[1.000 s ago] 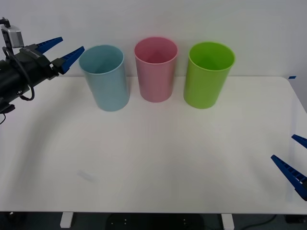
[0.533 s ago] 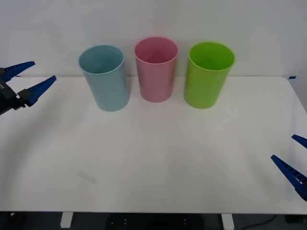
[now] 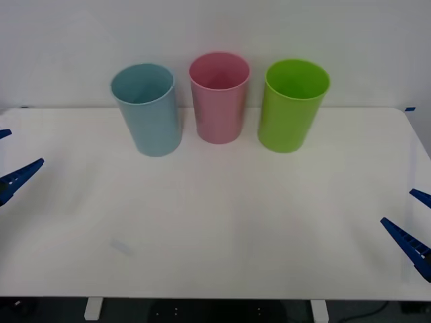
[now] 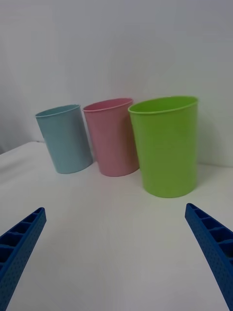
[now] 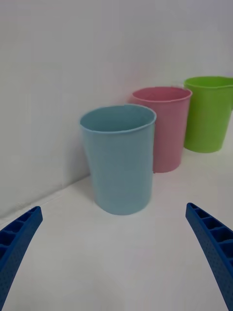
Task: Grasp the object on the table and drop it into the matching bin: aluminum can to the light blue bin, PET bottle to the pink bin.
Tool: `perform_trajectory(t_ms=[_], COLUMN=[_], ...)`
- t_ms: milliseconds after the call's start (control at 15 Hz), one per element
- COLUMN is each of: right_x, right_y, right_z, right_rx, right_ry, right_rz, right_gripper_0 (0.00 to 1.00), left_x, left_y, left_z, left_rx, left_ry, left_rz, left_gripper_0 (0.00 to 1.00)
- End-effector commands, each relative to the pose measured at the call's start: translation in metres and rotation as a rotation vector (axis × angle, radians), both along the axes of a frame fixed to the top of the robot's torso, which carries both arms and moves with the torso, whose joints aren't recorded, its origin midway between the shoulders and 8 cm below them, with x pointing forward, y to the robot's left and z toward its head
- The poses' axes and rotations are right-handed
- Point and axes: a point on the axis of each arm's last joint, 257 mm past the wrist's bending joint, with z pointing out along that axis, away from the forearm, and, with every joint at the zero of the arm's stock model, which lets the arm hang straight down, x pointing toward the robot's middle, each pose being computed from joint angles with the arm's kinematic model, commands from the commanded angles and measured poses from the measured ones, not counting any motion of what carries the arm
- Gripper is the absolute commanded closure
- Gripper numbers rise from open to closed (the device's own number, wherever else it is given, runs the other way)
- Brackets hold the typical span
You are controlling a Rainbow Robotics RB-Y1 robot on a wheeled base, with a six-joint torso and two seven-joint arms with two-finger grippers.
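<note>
Light blue plastic bin (image 3: 151, 121), a tall, slightly tapered cylinder, stands upright in the upper left of the front view, up and to the right of the left gripper (image 3: 25, 145). That gripper sits at the frame's left edge over the large white rectangular table (image 3: 215, 222), its blue ribbed fingers (image 3: 23, 173) spread wide with nothing between them. In the left wrist view the two fingers sit at the bottom corners, and the light blue bin is the nearest of the bins ahead. At the lower right edge of the front view the right gripper (image 3: 397, 206) is likewise spread wide and holds nothing. Just right of the light blue bin, close but apart, stands the tall pink plastic bin (image 3: 219, 108) in the upper middle. A lime green plastic bin (image 3: 291, 114) of like shape stands just to its right. All three stand in a row near the table's far edge.
</note>
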Motion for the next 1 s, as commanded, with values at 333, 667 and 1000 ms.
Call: perform_trajectory(t_ms=[333,667,1000], right_x=[0.0,0.0,0.0], right_y=[0.0,0.0,0.0], right_z=[0.0,0.0,0.0], right_rx=[0.0,0.0,0.0], right_ry=[0.0,0.0,0.0], right_rz=[0.0,0.0,0.0], right_gripper_0=[0.0,0.0,0.0], left_x=[-0.036,-0.041,-0.041], left_y=[0.012,0.01,0.007], left_z=[-0.019,-0.024,-0.027], left_rx=[-0.006,-0.015,-0.017], left_ry=[0.036,0.053,0.06], left_rz=[-0.007,-0.011,-0.019], left_gripper_0=[0.0,0.0,0.0])
